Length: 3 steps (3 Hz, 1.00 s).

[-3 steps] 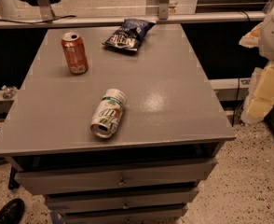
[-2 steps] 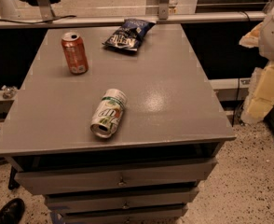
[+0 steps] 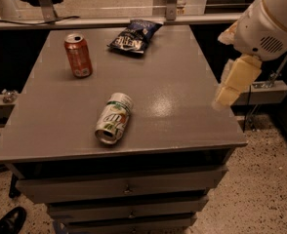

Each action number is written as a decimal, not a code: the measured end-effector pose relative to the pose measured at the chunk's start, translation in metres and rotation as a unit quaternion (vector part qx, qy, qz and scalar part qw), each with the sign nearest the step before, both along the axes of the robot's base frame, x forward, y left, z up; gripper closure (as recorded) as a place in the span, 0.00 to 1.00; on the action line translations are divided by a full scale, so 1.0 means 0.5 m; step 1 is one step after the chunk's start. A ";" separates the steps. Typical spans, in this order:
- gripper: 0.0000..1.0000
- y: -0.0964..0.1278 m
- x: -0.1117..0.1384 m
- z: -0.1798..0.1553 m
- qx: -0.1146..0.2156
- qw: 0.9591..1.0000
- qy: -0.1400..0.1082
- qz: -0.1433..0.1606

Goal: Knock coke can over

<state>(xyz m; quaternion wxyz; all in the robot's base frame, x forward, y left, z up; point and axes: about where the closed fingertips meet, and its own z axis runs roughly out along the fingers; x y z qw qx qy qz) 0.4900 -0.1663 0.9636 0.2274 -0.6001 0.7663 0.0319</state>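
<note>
- The grey worktop (image 3: 182,121) carries everything, with drawers (image 3: 124,189) beneath it.
- The claw (image 3: 234,82) hangs just off the worktop's right edge, well apart from both cans; wide or narrow, I cannot tell.
- A dark blue chip bag (image 3: 133,35) lies at the far edge.
- A white-and-green 7UP can (image 3: 114,118) lies on its side near the front.
- The coke can (image 3: 78,55), reddish-orange with a silver top and a small white patch, stands far left, upright, long axis vertical.

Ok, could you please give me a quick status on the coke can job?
Claw by the table's right edge. Coke can upright, back left. 7UP can on its side, chip bag at back; neither seems in the way.
</note>
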 end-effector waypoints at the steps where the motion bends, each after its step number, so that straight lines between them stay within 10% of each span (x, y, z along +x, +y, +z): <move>1: 0.00 0.094 0.069 -0.008 0.060 0.998 -0.014 0.029; 3: 0.00 0.307 0.187 -0.038 0.201 0.974 -0.030 0.100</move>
